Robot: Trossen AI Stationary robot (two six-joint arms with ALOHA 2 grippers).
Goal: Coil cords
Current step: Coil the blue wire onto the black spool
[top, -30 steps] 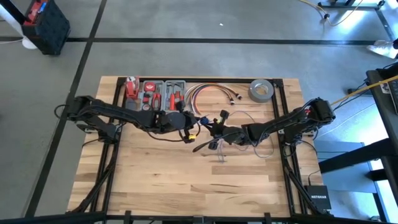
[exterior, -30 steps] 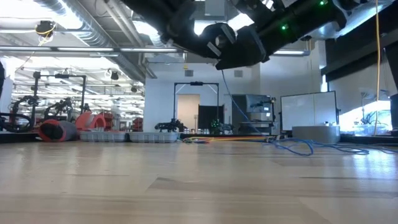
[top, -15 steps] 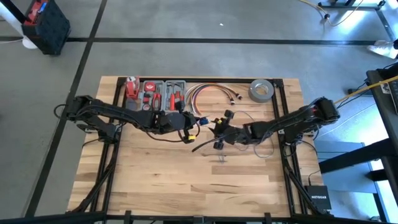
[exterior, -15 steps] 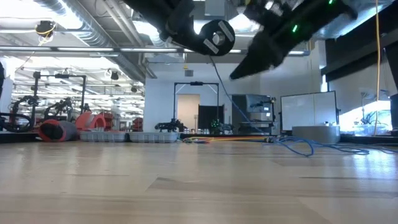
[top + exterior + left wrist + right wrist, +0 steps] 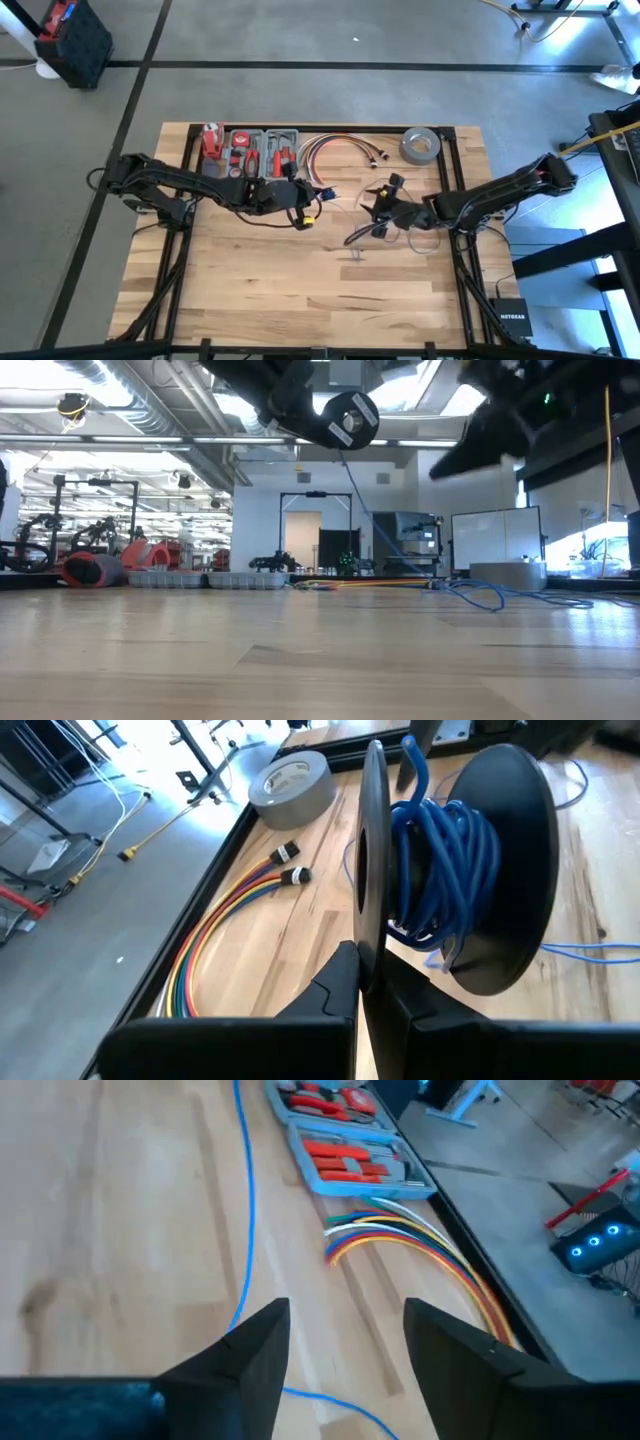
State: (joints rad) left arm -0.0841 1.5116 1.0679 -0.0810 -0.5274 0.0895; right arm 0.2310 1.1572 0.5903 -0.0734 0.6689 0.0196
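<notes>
While much blue wire already sits wound on the black spool pinched at its rim by the left gripper near table centre, a loose length trails across the wooden table toward three o'clock, so coiling looks unfinished. The right gripper, fingers spread and empty, hovers just right of table centre. A workshop lies beyond.

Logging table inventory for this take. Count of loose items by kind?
Black spool wound with blue wire: 1
Grey tape roll: 1
Multicolour cable bundle: 1
Tool tray: 1
Red tape dispenser: 1
Total: 5
</notes>
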